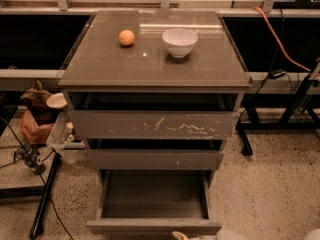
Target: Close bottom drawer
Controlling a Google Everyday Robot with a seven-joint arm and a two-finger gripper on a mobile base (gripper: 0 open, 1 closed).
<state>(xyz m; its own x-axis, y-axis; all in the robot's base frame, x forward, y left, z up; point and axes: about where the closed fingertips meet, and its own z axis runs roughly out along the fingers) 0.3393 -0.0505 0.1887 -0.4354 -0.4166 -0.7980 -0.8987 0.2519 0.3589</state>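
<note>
The bottom drawer (150, 226) of the grey-brown cabinet stands pulled far out toward me, and its inside is bare. Its plain narrow front is near the lower edge of the camera view. The middle drawer (155, 159), with a small white speck, and the top drawer (152, 125), with white scratches, each stand slightly out. Only a small pale tip of my gripper (180, 235) shows at the very bottom edge, just in front of the bottom drawer's front, right of its middle. Pale rounded arm parts (235, 235) show beside it.
An orange (127, 37) and a white bowl (180, 42) sit on the cabinet top (100, 69). Clutter with a bag and cup (42, 114) and a black stand leg (45, 199) are to the left. An orange cable (280, 39) and black frame legs (245, 139) are to the right. The floor is speckled.
</note>
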